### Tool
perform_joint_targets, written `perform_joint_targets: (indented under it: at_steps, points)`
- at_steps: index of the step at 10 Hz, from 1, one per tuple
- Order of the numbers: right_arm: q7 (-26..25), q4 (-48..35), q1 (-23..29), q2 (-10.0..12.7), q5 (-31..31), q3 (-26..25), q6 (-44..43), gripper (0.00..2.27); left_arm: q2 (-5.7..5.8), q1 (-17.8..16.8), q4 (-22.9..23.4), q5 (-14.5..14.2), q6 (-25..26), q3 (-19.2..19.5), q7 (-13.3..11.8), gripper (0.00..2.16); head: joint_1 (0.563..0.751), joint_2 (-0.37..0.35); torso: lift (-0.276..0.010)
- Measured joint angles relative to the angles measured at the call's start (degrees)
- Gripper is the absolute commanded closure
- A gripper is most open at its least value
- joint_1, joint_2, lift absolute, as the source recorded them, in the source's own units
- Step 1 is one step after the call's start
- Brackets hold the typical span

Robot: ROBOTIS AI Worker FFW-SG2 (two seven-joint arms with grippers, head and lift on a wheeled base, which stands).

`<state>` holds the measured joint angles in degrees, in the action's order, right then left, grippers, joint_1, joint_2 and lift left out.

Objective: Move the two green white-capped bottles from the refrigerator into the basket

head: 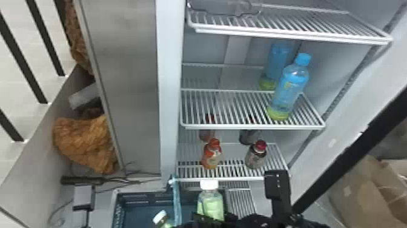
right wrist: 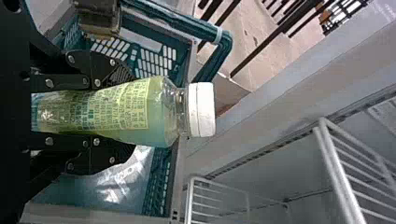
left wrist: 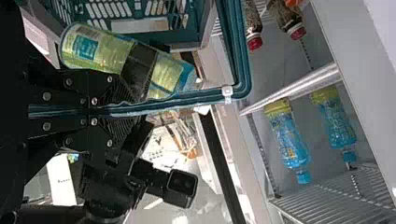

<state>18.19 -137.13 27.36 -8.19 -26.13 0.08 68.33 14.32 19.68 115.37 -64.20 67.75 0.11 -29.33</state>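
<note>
Right arm nearer, bottle in line with its fingers.
At lower centre, my right gripper [right wrist: 128, 112] is clasping a green bottle [right wrist: 156, 114], cap pointing outward; my left gripper [left wrist: 135, 105] is pinching the handle [left wrist: 187, 97]; the basket [head: 137, 199] is sitting lower left.

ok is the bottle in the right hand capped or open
Capped: a white cap sits on the bottle in the right wrist view.

Perhaps a lab, loose cables [head: 121, 181], refrigerator [head: 170, 91]
</note>
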Motion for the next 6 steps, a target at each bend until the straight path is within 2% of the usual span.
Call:
perform_joint_targets:
  at_steps: [1, 3, 4, 6]
  points:
    - [0.07, 1.65, -0.95, -0.11, -0.15, 0.88, -0.86, 0.85, 0.00, 0.00, 0.00, -0.02, 0.00, 0.00, 0.00, 1.20, 0.695, -0.129, -0.004]
    - [0.55, 3.35, -2.00, -0.30, -0.17, 1.89, -2.25, 0.44, 0.00, 0.01, 0.00, -0.02, 0.00, 0.00, 0.02, 1.20, 0.695, -0.111, -0.004]
    - [0.82, 3.46, -2.04, -0.40, -0.07, 1.96, -2.95, 0.30, 0.01, 0.11, 0.00, -0.01, 0.00, 0.04, -0.01, 1.20, 0.695, -0.110, -0.004]
    - [1.17, 3.34, -1.80, -0.43, 0.17, 1.96, -4.17, 0.21, 0.00, 0.15, 0.03, -0.03, 0.01, 0.10, -0.06, 1.20, 0.695, -0.108, -0.004]
